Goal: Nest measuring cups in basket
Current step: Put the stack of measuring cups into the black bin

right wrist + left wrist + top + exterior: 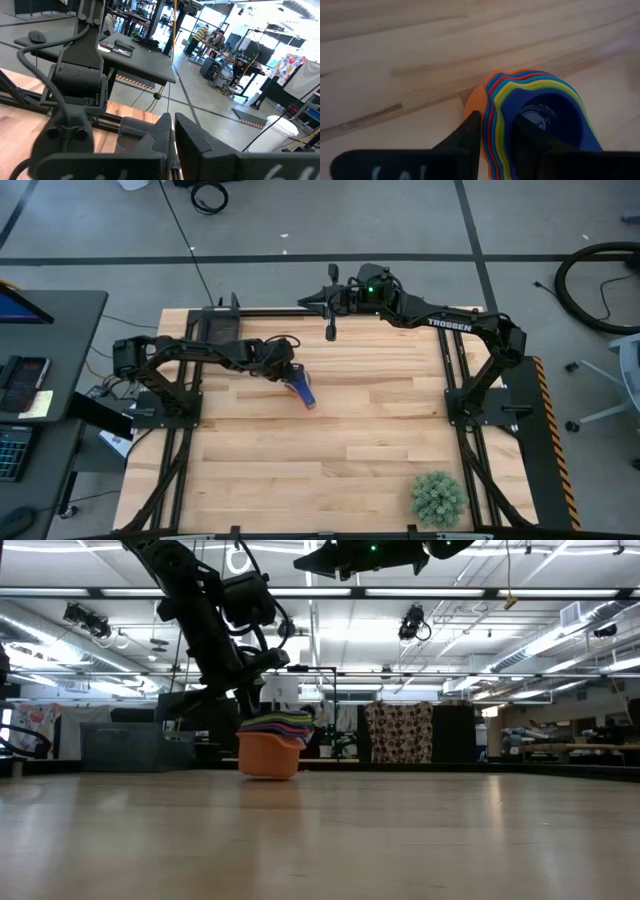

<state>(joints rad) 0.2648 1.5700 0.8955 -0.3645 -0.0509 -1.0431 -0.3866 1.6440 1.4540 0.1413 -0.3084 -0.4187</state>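
Gripping the nested measuring cups [535,120] rim, left hand [497,137]; right hand [172,131] narrow; plant ball [438,498] well apart

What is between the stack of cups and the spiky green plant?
Only bare wooden table lies between the nested cups and the plant ball, seen in the high view.

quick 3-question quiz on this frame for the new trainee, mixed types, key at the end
1. True or false: the measuring cups sit on the table as one nested stack.
2. How does the left gripper meet the stack?
A. hovers well clear of it
B. fingers straddle the stack's wall, one outside, one inside
C. pushes it from the side
3. Where is the right gripper?

Key
1. True; orange is outermost, dark blue innermost.
2. B
3. Raised near the table's far edge, away from the stack, fingers close together and holding nothing.
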